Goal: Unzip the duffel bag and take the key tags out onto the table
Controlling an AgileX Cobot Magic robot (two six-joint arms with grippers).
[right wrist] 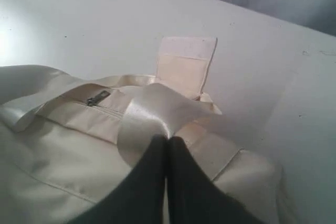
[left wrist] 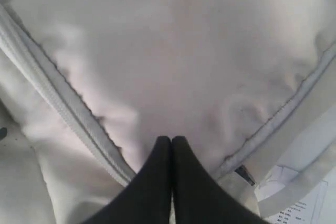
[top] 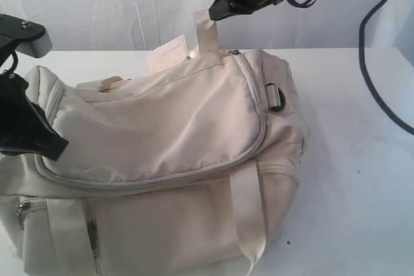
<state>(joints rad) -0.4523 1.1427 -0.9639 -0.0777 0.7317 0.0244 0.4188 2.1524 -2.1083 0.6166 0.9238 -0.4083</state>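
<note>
Bare table (top: 362, 179) beside duffel bag (top: 168, 127)

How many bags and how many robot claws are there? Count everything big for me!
Duffel bag: 1
Grippers: 2, the left gripper shut over the bag's flap, and the right gripper shut on a strap
Table: 1
Total: 4
</note>
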